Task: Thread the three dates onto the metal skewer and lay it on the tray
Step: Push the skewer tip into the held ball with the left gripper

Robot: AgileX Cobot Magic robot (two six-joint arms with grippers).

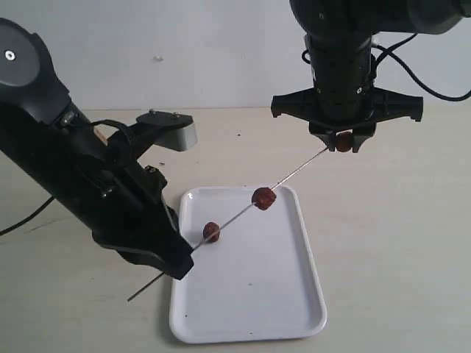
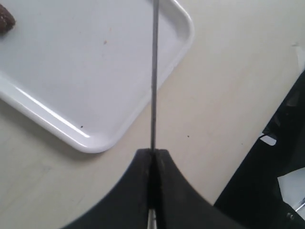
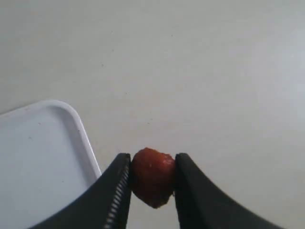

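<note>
Our left end effector (image 2: 152, 153) is clamped on the metal skewer (image 1: 298, 170), slanting it up over the tray (image 1: 257, 301) with one threaded date (image 1: 263, 198) on it, so the free tip meets a second date (image 3: 152, 176). Our right end effector (image 1: 344, 145) slants down above the counter (image 1: 397, 257), pinching that date at the tip.

We see soft, even, fairly bright light. The tray (image 1: 257, 294) gleams, with streaks of glare along its rim and a faint shadow beside it. Wrist views look slightly soft.
</note>
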